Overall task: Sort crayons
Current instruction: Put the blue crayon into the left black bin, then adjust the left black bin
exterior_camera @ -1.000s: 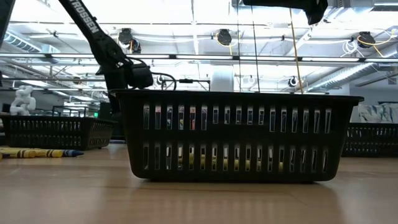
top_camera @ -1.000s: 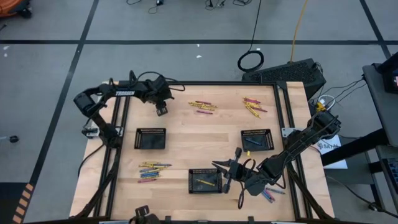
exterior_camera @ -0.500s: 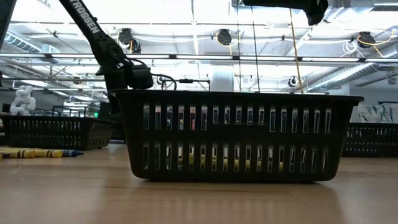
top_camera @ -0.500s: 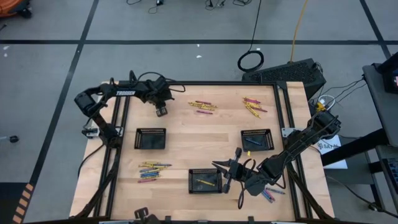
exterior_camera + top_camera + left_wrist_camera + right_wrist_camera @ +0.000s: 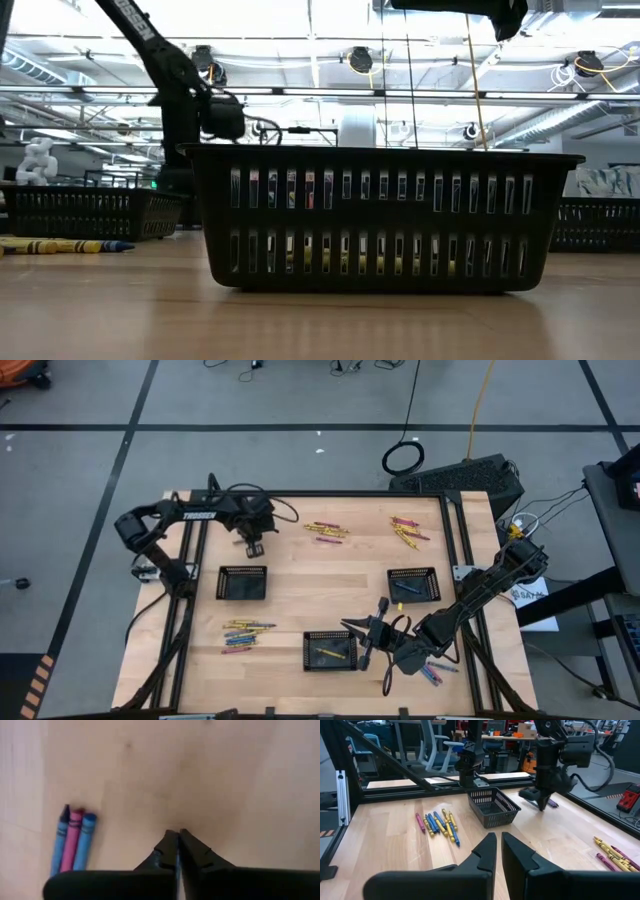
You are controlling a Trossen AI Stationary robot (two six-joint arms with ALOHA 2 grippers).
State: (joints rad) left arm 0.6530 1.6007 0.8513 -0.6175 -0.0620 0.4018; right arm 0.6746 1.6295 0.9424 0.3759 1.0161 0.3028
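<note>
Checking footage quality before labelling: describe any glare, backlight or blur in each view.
Low view: bright ceiling lights backlight the black slotted plastic tray into near silhouette. Left wrist view: the closed left tool looks soft, the blue and pink crayons fairly sharp. High view: evenly lit.

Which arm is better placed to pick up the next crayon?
Probably the left. Its gripper, shut and empty, hangs low over the wood beside three crayons. The right gripper is by the front tray, with no loose crayon beneath it.
</note>
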